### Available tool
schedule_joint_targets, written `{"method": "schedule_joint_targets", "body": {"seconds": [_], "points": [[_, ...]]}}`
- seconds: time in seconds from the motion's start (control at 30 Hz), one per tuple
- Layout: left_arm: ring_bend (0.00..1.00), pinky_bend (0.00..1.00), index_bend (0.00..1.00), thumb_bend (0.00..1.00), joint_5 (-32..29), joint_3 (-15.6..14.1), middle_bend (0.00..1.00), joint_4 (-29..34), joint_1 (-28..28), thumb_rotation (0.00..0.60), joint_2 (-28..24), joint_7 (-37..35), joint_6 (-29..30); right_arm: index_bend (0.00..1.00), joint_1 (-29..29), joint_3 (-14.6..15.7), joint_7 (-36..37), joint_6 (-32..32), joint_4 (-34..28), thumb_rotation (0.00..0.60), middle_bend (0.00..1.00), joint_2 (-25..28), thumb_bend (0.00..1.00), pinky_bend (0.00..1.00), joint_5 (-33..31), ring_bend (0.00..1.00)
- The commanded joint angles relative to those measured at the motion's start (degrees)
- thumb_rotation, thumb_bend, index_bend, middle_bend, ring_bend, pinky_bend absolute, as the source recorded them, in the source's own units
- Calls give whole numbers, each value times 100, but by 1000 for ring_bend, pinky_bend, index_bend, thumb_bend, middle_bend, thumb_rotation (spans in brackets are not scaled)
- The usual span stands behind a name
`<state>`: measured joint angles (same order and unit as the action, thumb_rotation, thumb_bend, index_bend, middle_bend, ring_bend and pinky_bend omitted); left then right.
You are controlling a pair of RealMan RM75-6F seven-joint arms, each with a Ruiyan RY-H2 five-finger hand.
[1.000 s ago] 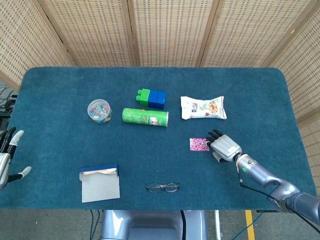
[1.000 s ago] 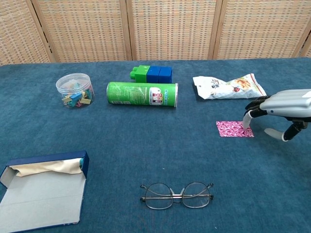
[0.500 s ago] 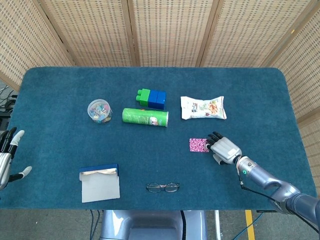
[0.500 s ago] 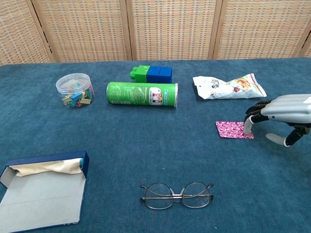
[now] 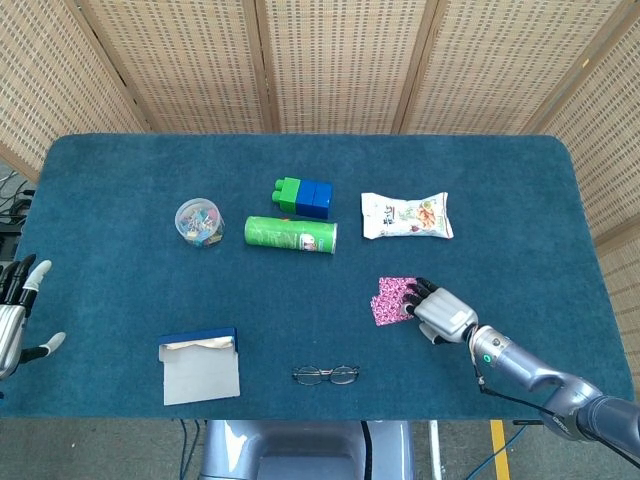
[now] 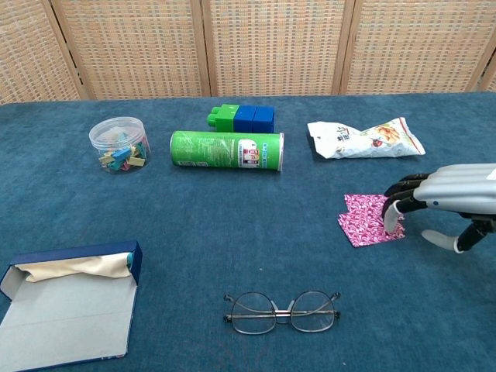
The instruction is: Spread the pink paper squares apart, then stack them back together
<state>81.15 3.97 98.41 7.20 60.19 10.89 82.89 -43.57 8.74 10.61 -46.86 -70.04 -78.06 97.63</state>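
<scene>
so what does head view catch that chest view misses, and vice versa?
Only head view: the left hand at the table's left edge, fingers apart, holding nothing.

Only chest view: a side-on look at the right hand, fingertips down on the pink paper squares.

Both: right hand, fanned pink squares, snack bag, green can, blocks, clip jar, glasses, open blue case.

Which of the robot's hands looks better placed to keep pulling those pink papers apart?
The right hand: its fingertips rest on the pink paper squares. The left hand sits at the table's left edge.
</scene>
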Motion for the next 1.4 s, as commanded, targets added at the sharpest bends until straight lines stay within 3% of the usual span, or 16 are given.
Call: {"method": "schedule_joint_targets", "body": {"seconds": [0.03,0.7,1.07,1.4], "points": [[0,0,36,133,6,-4,0,3,6,600,8,13,-9,260,21,83,-80,-32,-176,600,213,85,672,0,65,0],[0,0,36,133,66,-37,0,9,30,600,38,21,-32,260,208,143,-573,-245,-917,600,214,477,672,0,10,0],[0,0,36,133,71,-61,0,-11,-28,600,23,-29,36,260,27,-163,-545,-180,-787,600,214,520,672,0,-144,0],[0,0,36,133,19,-62,0,-67,-50,600,20,-61,26,260,-139,-192,-343,77,-485,600,214,249,672,0,-147,0]]}}
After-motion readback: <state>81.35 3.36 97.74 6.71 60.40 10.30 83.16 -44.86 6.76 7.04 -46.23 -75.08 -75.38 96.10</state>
